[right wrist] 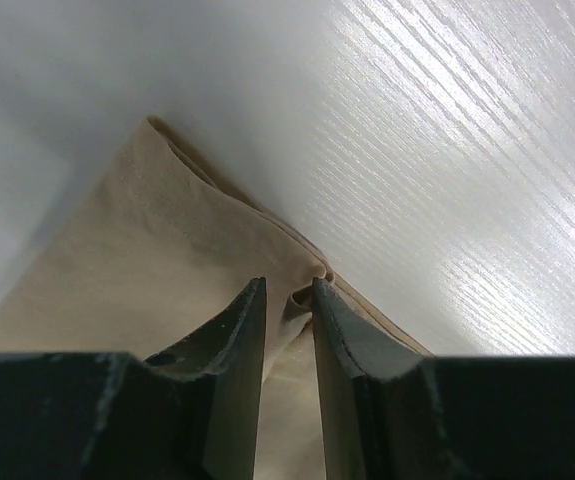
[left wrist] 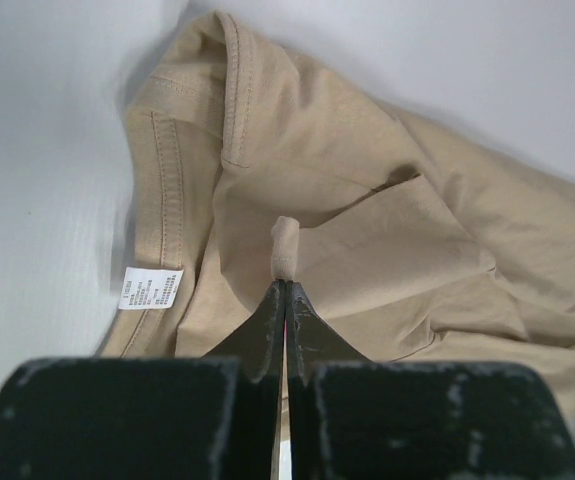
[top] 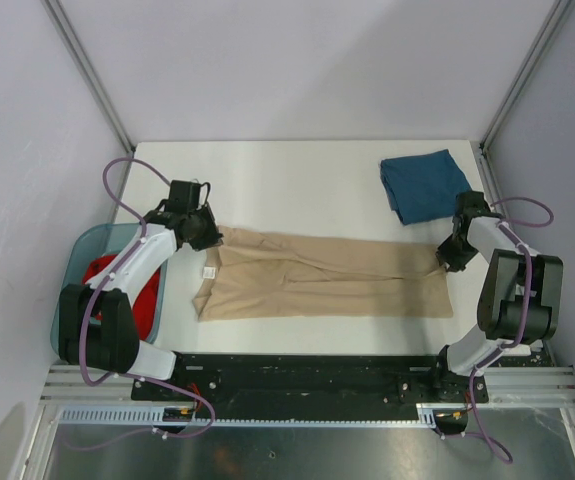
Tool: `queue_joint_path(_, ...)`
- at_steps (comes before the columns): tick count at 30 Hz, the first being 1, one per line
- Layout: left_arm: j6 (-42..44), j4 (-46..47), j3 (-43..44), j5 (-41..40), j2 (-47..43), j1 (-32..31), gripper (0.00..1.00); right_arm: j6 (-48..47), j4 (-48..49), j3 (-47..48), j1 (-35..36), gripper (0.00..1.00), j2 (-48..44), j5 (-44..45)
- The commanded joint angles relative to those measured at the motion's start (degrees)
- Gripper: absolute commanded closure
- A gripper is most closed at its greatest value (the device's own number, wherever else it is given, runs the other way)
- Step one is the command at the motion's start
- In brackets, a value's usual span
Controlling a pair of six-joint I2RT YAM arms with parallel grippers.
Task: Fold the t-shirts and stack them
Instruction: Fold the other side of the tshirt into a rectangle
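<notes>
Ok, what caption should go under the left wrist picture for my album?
The left hand pinches a little fold of the tan trousers, close to their white label.

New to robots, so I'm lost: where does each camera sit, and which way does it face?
Top external: above and behind, looking down on the table; both arms show.
Left wrist: on the left arm, facing along jaws shut on the tan trousers.
Right wrist: on the right arm, facing along parted jaws at those trousers' edge.
Shared: all see the tan trousers.
</notes>
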Motion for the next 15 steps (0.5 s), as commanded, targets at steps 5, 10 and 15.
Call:
queue_joint_path(5,0.0,0.9,0.5,0.5,-2.9,-0.3,1.0,0.9,-1.3,0.7,0.4,0.77,0.0,1.2)
queue_joint_path(10,-0.1,0.9,0.5,0.6,-3.1,-0.3,1.0,0.4,-1.8,0.6,0.2,0.98,-0.9,1.4)
queue_joint_path(15,-0.6,0.9,1.8,0.4,-2.7,-0.3,1.0,-0.1,-0.5,0.7,-0.9,1.0,-2.7,0.2)
